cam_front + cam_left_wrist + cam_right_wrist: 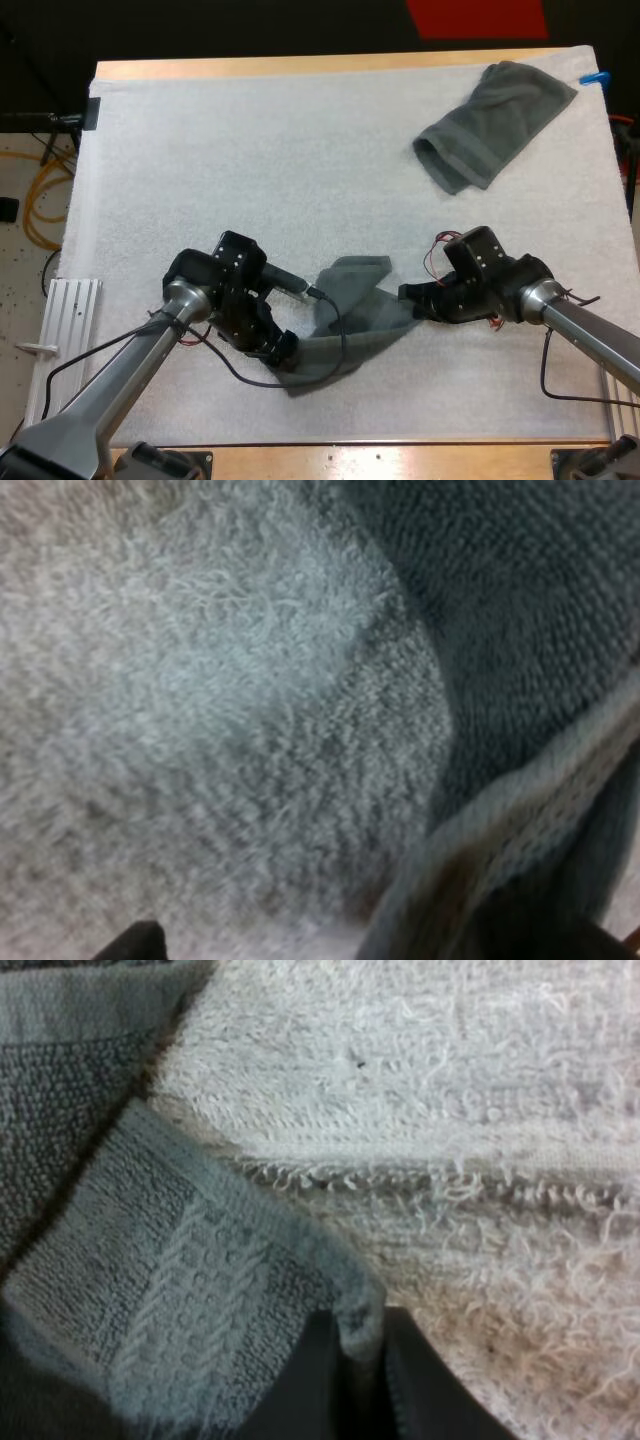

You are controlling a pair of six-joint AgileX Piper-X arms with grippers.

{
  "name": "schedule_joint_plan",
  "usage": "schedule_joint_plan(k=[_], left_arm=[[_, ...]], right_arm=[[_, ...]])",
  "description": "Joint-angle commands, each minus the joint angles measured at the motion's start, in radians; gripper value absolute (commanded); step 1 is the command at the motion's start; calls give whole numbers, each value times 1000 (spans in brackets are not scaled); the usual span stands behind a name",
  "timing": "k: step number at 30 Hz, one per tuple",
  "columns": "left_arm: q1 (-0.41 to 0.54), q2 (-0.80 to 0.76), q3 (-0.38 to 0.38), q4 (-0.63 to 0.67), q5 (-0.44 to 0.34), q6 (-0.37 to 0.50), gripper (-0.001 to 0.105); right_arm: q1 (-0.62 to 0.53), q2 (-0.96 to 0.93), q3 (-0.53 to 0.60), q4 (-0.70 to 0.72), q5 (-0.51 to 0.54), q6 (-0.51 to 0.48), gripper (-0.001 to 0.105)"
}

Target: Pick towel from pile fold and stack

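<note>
A dark grey-green towel (pixel 350 315) lies loosely spread on the white mat between my two grippers. My right gripper (pixel 408 296) is at its right corner. In the right wrist view the right gripper (pixel 362 1380) is shut on the towel's hemmed corner (pixel 200 1300), which stands just above the mat. My left gripper (pixel 285 350) is low at the towel's lower left edge. In the left wrist view the left gripper (pixel 330 945) has its fingertips (pixel 130 942) wide apart above the mat, with the towel's hem (pixel 500 810) by one of them.
A second grey-green towel (pixel 495 125) lies crumpled at the mat's far right corner. The white mat (pixel 250 170) is bare across its left and far middle. A white slotted rack (pixel 70 315) sits off the mat's left edge.
</note>
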State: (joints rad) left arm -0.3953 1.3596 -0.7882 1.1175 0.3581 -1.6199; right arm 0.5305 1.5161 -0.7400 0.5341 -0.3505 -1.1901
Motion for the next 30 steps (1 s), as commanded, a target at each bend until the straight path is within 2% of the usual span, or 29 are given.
schedule_joint_plan(k=[1, 3, 5, 6, 8, 9, 15, 18, 21, 26, 30], left_arm=[[-3, 7, -1, 1, 24, -7, 65], [-3, 16, -1, -1, 48, -7, 55], [-3, 19, -1, -10, 51, -7, 36], [-3, 19, -1, -13, 51, -7, 30], [-3, 19, -1, -19, 51, -3, 6], [-3, 19, -1, -19, 51, 3, 0], [-3, -32, -18, -19, 48, 31, 0], [-3, -110, -78, -19, 39, 31, 0], [-3, -189, -176, -21, 39, 24, 0], [-3, -285, -383, -23, 39, 23, 0], [-3, -300, -485, -23, 39, 23, 0]], right_arm=[[-1, -8, 0, 6, 5, -12, 0], [-1, -8, 0, 6, 5, -12, 0], [-1, -8, 0, 6, 5, -12, 0], [-1, -8, 0, 6, 5, -12, 0], [-1, -8, 0, 6, 5, -21, 0], [-1, -8, 0, 6, 5, -24, 0], [-1, -80, -20, 14, 57, -49, 0], [-1, -171, -69, 35, 148, -67, 0], [-1, -266, -144, 55, 219, -72, 0], [-1, -402, -291, 102, 268, -108, 0], [-1, -450, -369, 173, 283, -125, 0]])
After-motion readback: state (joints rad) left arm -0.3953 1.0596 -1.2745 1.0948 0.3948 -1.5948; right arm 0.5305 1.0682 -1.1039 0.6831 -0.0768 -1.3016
